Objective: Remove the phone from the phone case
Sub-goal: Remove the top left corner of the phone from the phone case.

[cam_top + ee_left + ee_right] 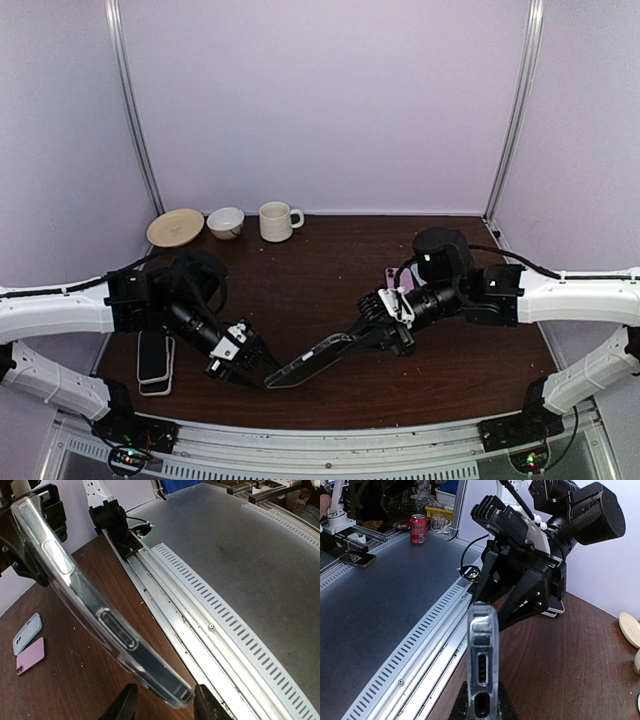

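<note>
Lab: alu rails (200, 587), walled bench (330, 270)

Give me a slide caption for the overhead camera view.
Right hand grips a clear phone case above a dark table while the left hand straddles the other end.

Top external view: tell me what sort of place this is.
Probably a robotics lab cell. The brown table is boxed in by plain lavender walls on aluminium posts, a clear phone case is held above it, and the right wrist view shows grey benches with a red can.
</note>
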